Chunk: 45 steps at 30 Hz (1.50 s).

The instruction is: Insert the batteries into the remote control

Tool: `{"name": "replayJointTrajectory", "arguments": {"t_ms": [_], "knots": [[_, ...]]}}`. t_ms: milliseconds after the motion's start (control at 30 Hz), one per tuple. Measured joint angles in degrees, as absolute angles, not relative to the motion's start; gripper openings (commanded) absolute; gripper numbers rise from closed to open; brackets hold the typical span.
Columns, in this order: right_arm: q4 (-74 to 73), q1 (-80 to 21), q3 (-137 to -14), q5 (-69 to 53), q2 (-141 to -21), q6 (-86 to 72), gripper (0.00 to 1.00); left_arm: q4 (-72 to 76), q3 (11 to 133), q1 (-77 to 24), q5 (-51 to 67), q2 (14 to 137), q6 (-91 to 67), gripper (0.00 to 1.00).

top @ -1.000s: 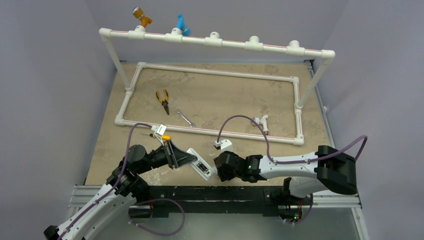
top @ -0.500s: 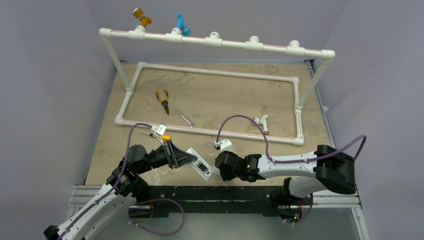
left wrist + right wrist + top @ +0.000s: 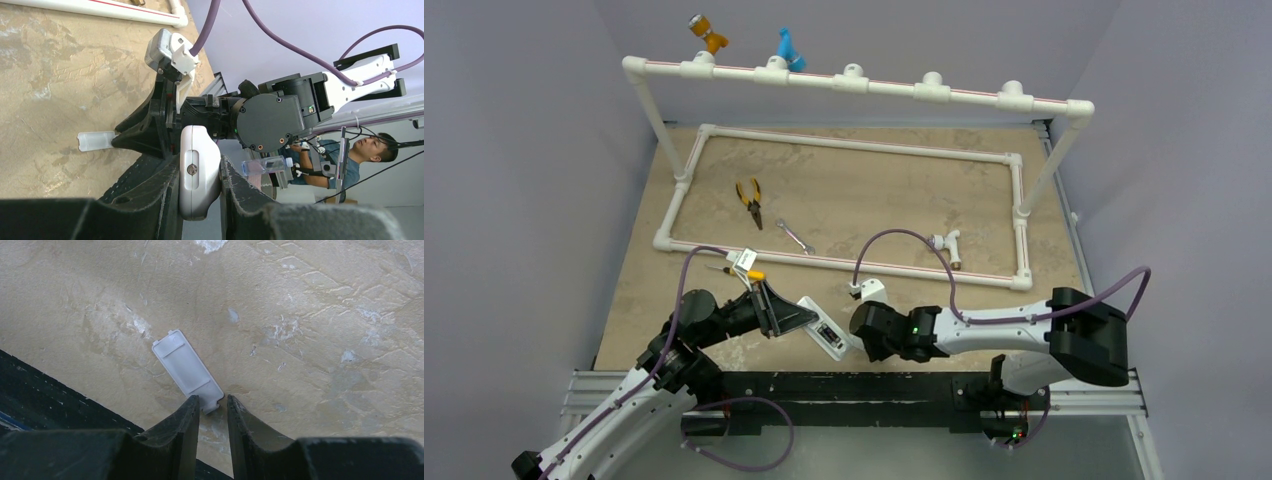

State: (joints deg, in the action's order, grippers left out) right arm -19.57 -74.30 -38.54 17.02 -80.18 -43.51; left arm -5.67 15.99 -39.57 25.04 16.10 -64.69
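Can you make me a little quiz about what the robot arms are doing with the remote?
1. True or false: the left gripper holds the remote control.
2. The handles of the pliers are: A yellow, B green, C pink.
3. Fill in: the fingertips of the right gripper sit at one end of a flat white ____ lying on the table.
Key: 1 true; 2 A; 3 cover.
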Motion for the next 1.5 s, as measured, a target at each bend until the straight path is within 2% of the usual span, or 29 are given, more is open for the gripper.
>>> {"name": "replayJointTrajectory", "arguments": {"t_ms": [300, 967, 1367, 1500], "knots": [[-21.21, -74.30, -38.65, 16.93, -79.75, -44.03, 0.21, -5.65, 15.99, -39.55, 25.04, 16.38, -64.69, 0.00], [-23.07, -74.30, -38.65, 17.17, -79.05, -46.02, 0.01, -5.65, 15.97, -39.55, 25.04, 16.67, -64.69, 0.00], [-30.50, -74.19, -38.48, 20.97, -76.47, -45.34, 0.00, -5.69, 15.86, -39.57, 25.02, 16.36, -64.66, 0.00], [-33.69, -70.98, -40.71, 23.33, -76.62, -41.69, 0.00, -5.85, 15.86, -39.55, 24.99, 16.14, -64.38, 0.00]]}}
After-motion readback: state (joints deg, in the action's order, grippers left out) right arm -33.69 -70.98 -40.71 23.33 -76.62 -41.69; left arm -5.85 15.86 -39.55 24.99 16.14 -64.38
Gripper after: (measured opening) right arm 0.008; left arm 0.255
